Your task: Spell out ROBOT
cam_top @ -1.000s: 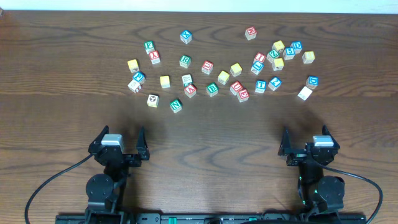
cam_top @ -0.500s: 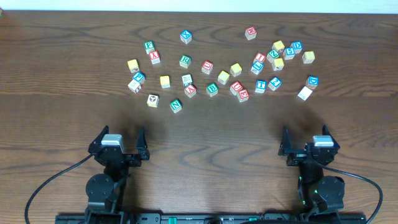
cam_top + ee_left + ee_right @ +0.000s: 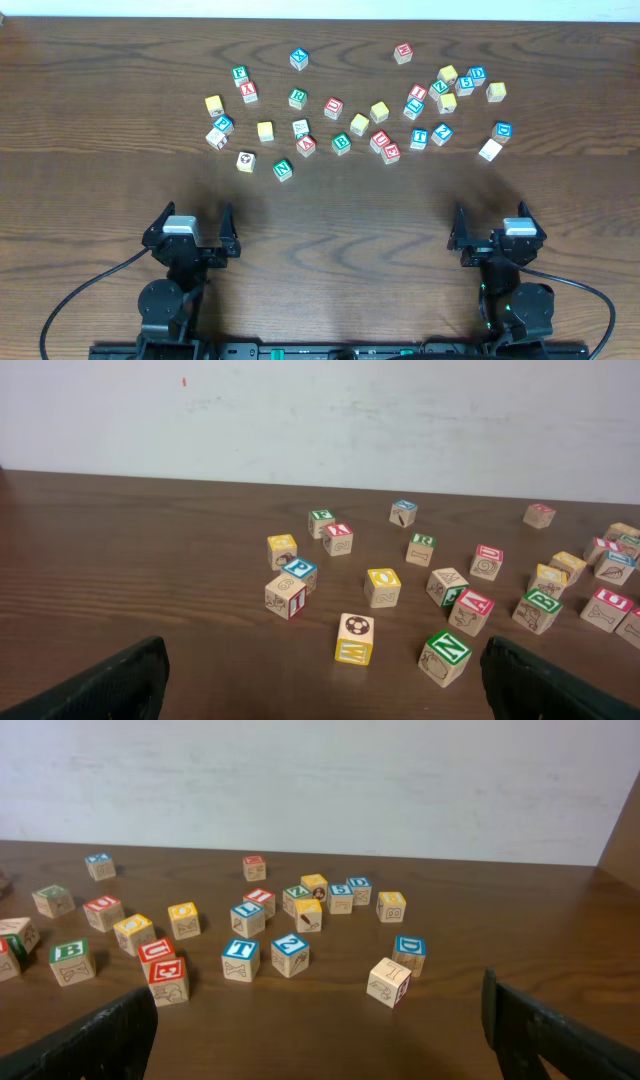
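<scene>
Starting step, nothing spelled: left gripper (image 3: 193,220) and right gripper (image 3: 491,220) low in frame, fingers spread, empty. Green R cube (image 3: 298,98), green B cube (image 3: 341,143), blue T cube (image 3: 419,138) scattered upper centre. Next, likely: reach R.

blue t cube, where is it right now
In the overhead view the blue T cube sits right of centre, beside a blue Z cube.

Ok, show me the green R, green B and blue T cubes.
wooden green R cube (image 3: 298,98), overhead view, top face.
wooden green B cube (image 3: 341,143), overhead view, top face.
wooden blue T cube (image 3: 420,138), overhead view, top face.
</scene>
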{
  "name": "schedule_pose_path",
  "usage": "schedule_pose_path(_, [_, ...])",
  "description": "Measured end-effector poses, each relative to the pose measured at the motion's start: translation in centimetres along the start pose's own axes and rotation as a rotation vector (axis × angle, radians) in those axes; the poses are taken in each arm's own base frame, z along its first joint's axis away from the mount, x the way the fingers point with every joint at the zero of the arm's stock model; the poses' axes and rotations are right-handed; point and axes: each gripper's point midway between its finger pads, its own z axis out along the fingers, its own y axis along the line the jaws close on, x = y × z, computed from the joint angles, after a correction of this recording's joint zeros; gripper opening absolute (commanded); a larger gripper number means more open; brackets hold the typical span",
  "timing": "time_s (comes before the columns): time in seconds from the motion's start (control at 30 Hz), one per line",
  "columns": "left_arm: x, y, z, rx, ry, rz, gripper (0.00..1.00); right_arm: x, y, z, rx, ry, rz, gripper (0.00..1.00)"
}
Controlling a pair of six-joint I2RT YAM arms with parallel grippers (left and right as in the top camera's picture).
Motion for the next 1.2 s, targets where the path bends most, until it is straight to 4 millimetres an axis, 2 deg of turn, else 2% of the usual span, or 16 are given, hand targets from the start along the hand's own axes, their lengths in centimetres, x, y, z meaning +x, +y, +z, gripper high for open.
schedule_pose_path(0.97, [-0.5, 0.0, -0.1, 0.001, -0.011, -0.005, 0.98, 0.0, 0.0, 0.0, 0.000, 0.000, 0.000, 0.99])
schedule_pose_path(1.07, [-2.2, -0.2, -0.4, 0.002, -0.024, -0.005, 0.98, 0.0, 0.0, 0.0, 0.000, 0.000, 0.000, 0.99])
schedule_pose_path(1.2, [-7.0, -0.6, -1.0, 0.003, -0.034, -0.005, 0.98, 0.0, 0.0, 0.0, 0.000, 0.000, 0.000, 0.99])
